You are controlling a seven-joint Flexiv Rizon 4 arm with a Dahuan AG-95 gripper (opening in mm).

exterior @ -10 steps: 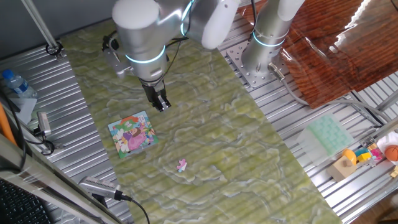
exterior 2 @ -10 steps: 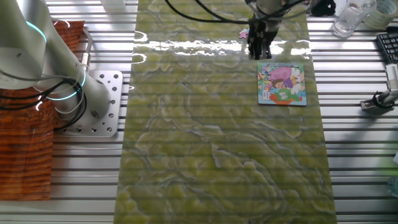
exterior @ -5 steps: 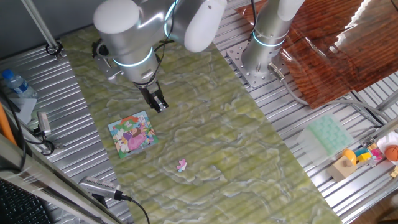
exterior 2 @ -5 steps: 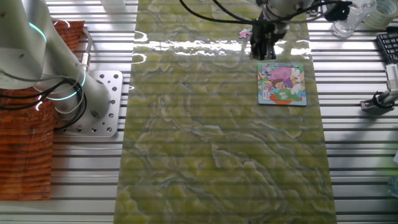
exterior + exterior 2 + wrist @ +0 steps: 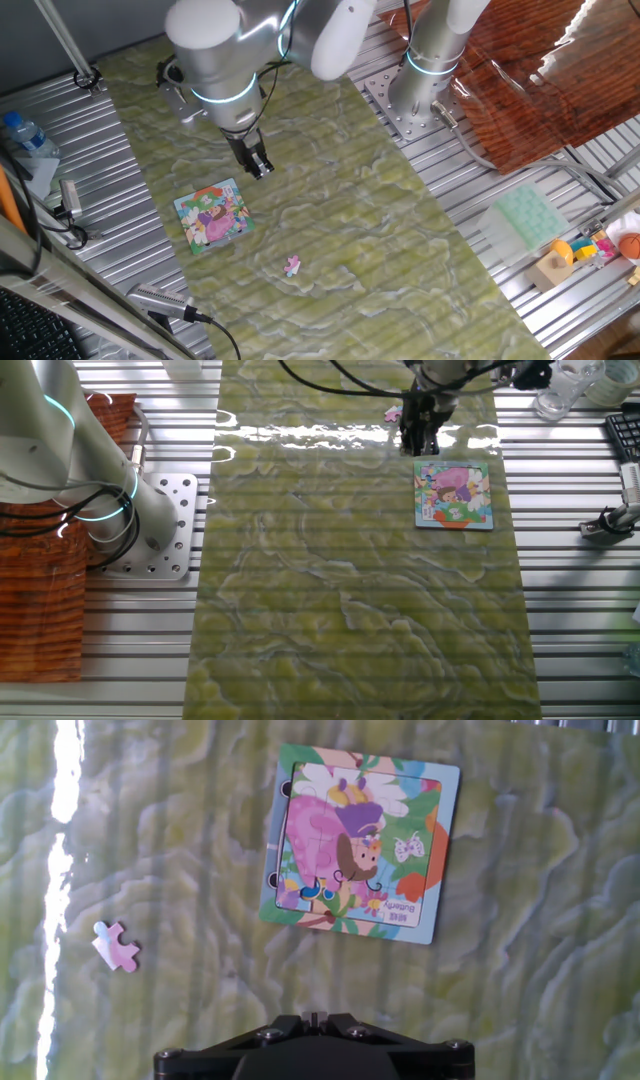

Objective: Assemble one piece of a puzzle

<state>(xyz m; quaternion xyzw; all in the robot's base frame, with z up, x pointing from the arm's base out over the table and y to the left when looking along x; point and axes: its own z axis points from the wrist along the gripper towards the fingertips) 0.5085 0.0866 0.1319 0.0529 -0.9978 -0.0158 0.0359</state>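
Observation:
The puzzle (image 5: 212, 215) is a small square board with a teal border and a pink cartoon picture, flat on the green mat. It also shows in the other fixed view (image 5: 453, 495) and in the hand view (image 5: 358, 842). The piece (image 5: 291, 265), tiny, pink and white, lies loose on the mat apart from the board. It shows in the hand view (image 5: 116, 946) too. My gripper (image 5: 259, 166) hangs above the mat just beyond the board's far edge, with its fingers together and nothing between them. It also shows in the other fixed view (image 5: 418, 445).
A pale green tray (image 5: 527, 217) and small toys (image 5: 590, 248) lie on the metal table at the right. A water bottle (image 5: 25, 133) and tools (image 5: 160, 303) lie at the left. The arm's base (image 5: 430, 75) stands beyond the mat.
The arm swung a little to the left and came back to the right. The puzzle and the piece have not moved.

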